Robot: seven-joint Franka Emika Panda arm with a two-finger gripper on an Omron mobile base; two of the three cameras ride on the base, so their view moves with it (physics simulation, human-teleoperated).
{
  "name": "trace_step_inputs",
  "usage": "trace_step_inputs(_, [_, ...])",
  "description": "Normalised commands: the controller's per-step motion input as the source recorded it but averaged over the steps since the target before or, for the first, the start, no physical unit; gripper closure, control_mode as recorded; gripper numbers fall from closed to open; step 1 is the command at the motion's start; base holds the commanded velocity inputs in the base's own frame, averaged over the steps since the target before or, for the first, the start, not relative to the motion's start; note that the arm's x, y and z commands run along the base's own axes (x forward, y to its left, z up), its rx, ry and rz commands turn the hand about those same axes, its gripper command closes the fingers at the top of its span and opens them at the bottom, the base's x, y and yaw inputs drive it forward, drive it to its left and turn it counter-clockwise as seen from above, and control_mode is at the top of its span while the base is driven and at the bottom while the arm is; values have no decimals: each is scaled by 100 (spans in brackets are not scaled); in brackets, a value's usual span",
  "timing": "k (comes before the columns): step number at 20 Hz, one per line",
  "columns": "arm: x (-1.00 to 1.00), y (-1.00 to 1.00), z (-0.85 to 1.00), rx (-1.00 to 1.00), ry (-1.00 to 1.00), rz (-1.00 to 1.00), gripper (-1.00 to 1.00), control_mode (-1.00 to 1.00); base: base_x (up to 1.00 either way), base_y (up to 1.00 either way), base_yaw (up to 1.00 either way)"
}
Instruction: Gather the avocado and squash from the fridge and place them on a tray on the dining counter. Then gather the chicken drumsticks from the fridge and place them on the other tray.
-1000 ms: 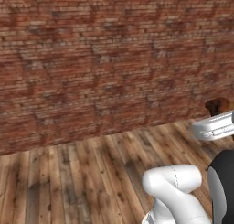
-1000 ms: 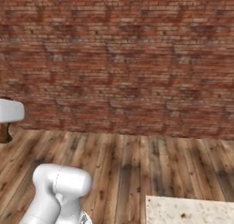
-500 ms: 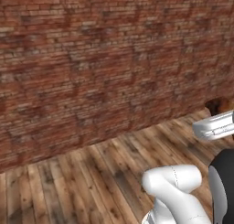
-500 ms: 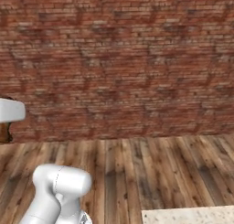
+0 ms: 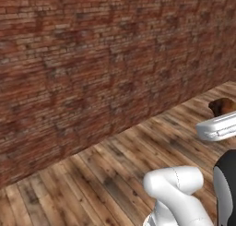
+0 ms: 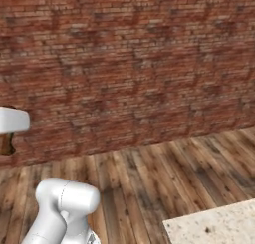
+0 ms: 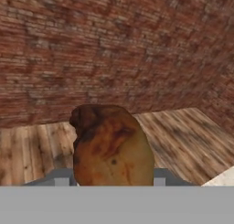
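Brick wall [image 5: 92, 59]: no lettering, signs or numbers legible.
Wooden floor [image 6: 164, 168]: plain boards, no markings.
Bench top [image 6: 219, 228]: speckled stone, no label or print.
Chicken drumstick [image 7: 112, 147]: bare browned surface, no tag or sticker.
Overall finding: no readable text, brand, number or sign anywhere in view.
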Motion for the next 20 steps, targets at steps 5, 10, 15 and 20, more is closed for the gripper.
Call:
trace_step_inputs(5, [0,0,0,0,0,0,100,100,15,64,-38])
trace_step_inputs(10, [0,0,0,0,0,0,100,100,24,62,-39])
trace_step_inputs(15, [0,0,0,0,0,0,100,100,56,49,-36])
trace_step_inputs(20, [0,0,0,0,0,0,100,100,67,39,-34])
